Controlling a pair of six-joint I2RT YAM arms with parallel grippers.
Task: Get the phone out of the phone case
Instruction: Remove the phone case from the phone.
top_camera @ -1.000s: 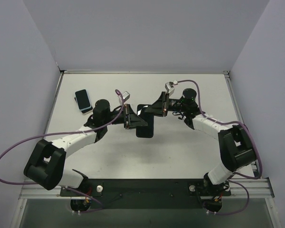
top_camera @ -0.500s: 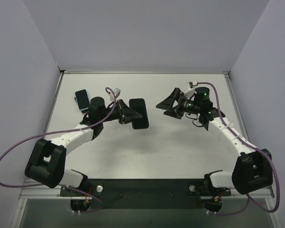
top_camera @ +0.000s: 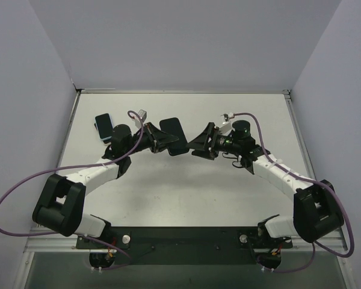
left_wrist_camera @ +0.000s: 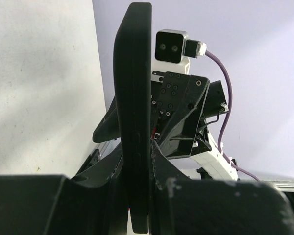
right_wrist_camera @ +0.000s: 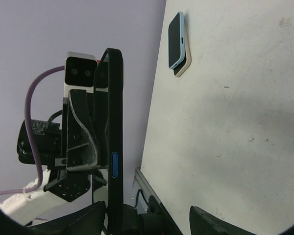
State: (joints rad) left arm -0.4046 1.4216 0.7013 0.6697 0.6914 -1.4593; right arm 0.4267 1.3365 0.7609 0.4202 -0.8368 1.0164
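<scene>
Phone case (top_camera: 172, 135) stands before the right jaws; stacked phones (top_camera: 105, 127) flank the left arm (top_camera: 93, 174).

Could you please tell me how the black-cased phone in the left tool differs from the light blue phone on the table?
The black-cased phone is clamped by the left tool; the light blue phone lies loose. The black-cased phone's rim is black; the light blue phone's is pale blue. The black-cased phone is between the arms; the light blue phone sits toward the far left of the table. Both have dark faces and rounded corners.
</scene>
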